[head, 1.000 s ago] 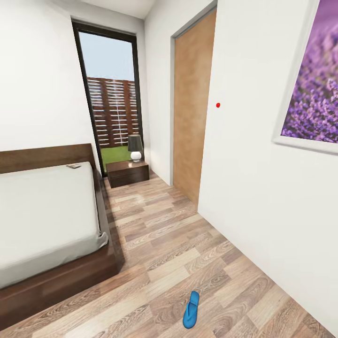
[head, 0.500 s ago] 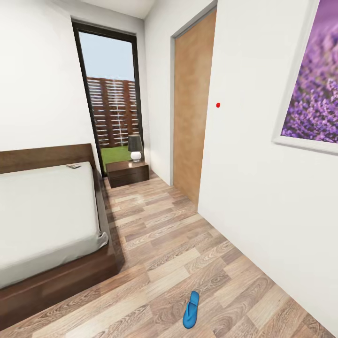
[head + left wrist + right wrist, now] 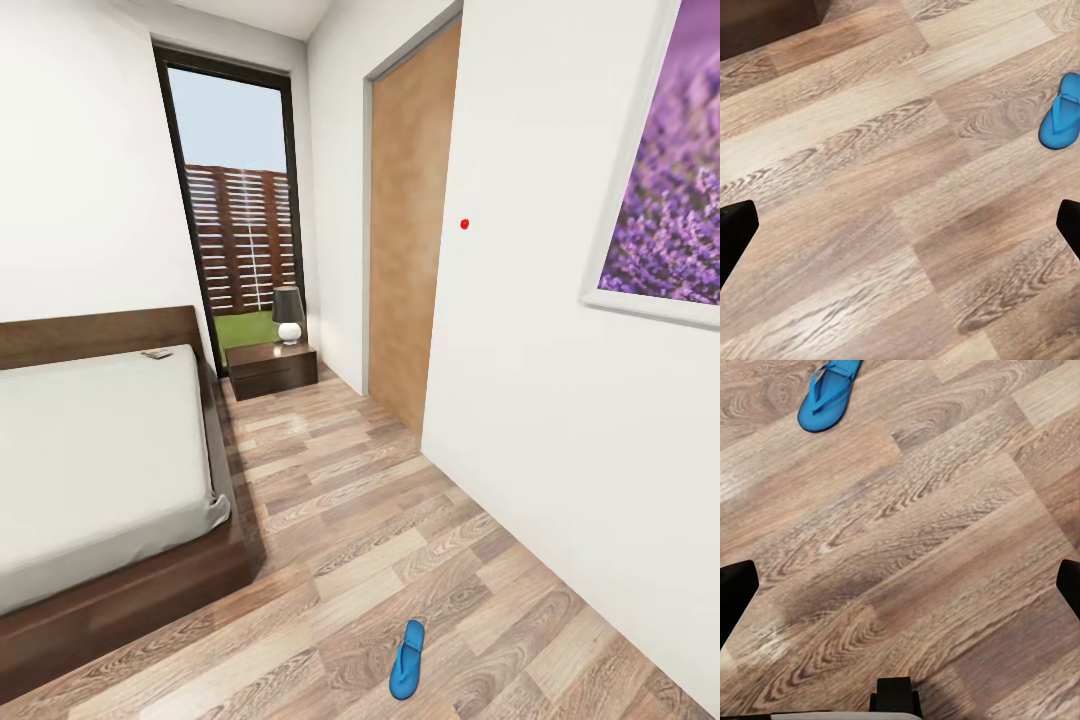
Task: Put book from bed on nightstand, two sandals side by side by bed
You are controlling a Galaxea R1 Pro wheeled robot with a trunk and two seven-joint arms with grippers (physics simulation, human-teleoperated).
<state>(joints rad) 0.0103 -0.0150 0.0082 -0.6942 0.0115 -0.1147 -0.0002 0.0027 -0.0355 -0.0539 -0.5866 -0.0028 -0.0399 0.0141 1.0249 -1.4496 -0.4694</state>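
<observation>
You face down the bedroom with both grippers, left (image 3: pixel 900 232) and right (image 3: pixel 900 589), hanging spread-fingered over bare floor, since one blue sandal (image 3: pixel 406 659) lies ahead and the book (image 3: pixel 156 354) rests on the bed (image 3: pixel 100 440) near the nightstand (image 3: pixel 272 366).

Bed (image 3: pixel 100 460) left, nightstand (image 3: pixel 272 368) beyond it, sandal (image 3: pixel 407 658) on near floor (image 3: pixel 380 500), possibly book (image 3: pixel 156 354) by headboard

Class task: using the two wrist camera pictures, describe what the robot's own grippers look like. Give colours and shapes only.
Little of either shows. The left gripper has plain black fingertips at the picture's two sides, blunt and unmarked. The right gripper has matching black fingertips, plus a small black block on a pale grey part. No cables or markings are visible.
</observation>
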